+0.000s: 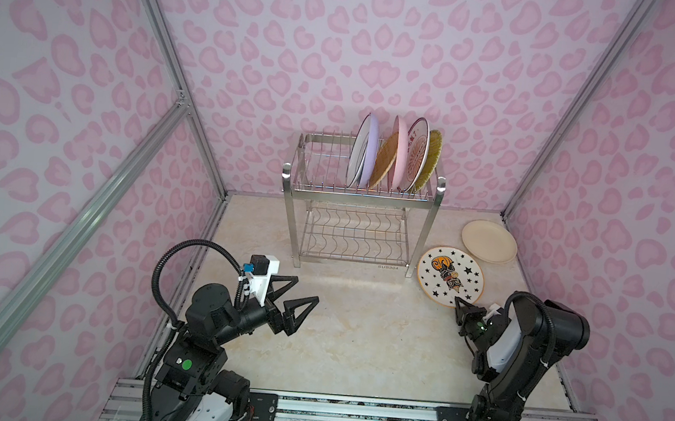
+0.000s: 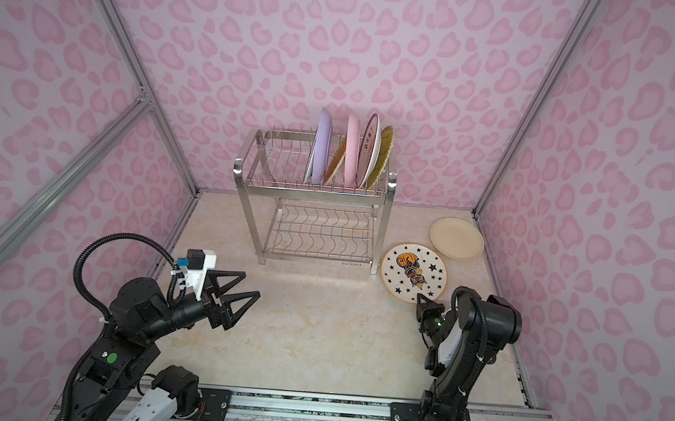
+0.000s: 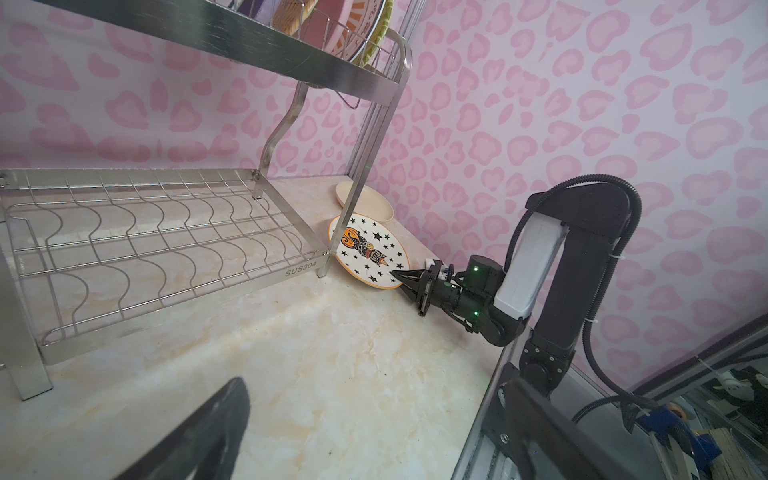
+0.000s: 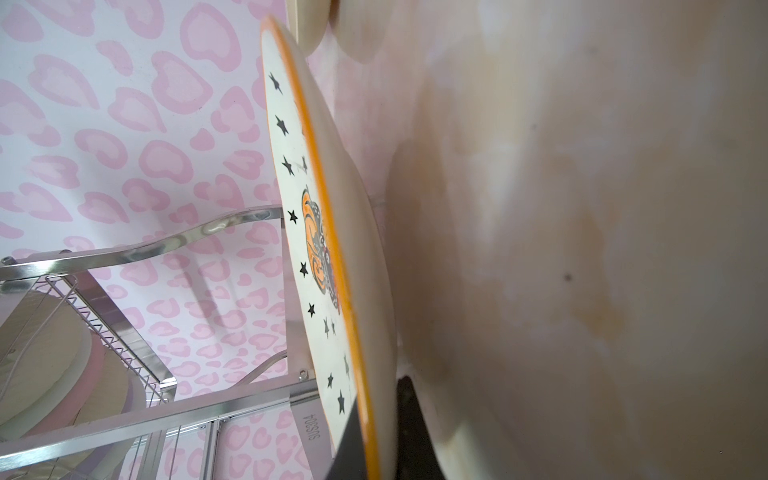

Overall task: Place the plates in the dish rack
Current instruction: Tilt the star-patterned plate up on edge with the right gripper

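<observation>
Plates lay in two places: two down on the surface [image 1: 358, 330] at the right, and six on edge in the dish rack [image 1: 362, 199] at the back.

Nearest the camera on the left, the left claw [image 1: 308, 288] hung above the surface. Its jaws were spread wide with nothing between them, and it was well apart from every plate.

On the right, the right claw [image 1: 458, 302] reached low, its jaws clamped narrow on the near rim of the star-patterned plate [image 1: 451, 275]. The right wrist view showed one dark finger [image 4: 349, 453] on the plate's printed face and the other against its pale underside, with the orange rim between them. Whether the gripped edge was clear of the surface could not be told. In the left wrist view the star-patterned plate [image 3: 370, 253] sat just beside the rack's front right leg.

Beyond it the plain cream plate [image 1: 489, 241] lay flat near the back right corner, its rim just beside the star-patterned plate's far rim.

Farthest back, the dish rack stood on its legs close to the rear wall. In its upper tier, toward the right end, six plates stood between the prongs. From left to right they were the white plate [image 1: 355, 155], the lilac plate [image 1: 369, 152], the orange woven-look plate [image 1: 385, 163], the pink plate [image 1: 399, 154], the orange-radial plate [image 1: 415, 156] and the yellow striped plate [image 1: 433, 157]. All six leaned slightly and were packed close together.
</observation>
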Controlling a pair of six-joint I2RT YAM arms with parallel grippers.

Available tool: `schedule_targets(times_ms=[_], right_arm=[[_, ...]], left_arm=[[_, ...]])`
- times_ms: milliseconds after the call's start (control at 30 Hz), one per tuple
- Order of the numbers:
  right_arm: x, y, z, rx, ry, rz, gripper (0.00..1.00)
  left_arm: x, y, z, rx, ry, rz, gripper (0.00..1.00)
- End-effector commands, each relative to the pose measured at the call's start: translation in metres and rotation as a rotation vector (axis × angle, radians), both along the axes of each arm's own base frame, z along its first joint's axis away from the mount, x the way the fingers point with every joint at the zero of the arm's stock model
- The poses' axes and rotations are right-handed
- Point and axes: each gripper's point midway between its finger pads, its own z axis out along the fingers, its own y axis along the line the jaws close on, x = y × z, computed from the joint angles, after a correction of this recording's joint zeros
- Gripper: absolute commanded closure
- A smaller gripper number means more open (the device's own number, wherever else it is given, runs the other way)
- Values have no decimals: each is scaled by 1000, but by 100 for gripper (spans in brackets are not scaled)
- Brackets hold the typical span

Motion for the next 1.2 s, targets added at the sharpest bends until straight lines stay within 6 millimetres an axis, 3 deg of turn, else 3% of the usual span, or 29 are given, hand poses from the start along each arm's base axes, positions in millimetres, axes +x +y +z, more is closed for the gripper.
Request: schedule_targets(times_ms=[0, 367, 500, 667, 900, 1167], right_arm=[[-21, -10, -21, -25, 96, -54, 100], [-7, -21, 12, -99, 61, -52, 100], [-6, -33, 40, -253, 93, -49, 100], [-21, -53, 74, -387, 147, -118, 100], [-38, -55, 99, -509, 145, -98, 100], [-64, -56, 150, -774, 141, -27, 100]], left_arm=[[1, 1, 3, 5, -15, 8, 3], [5, 2, 0, 10, -2, 22, 3], [6, 2, 0, 11, 0, 26, 3], [6, 3, 1, 11, -4, 27, 3], [6, 3, 0, 11, -2, 33, 3], [9, 2, 0, 5, 15, 33, 3]])
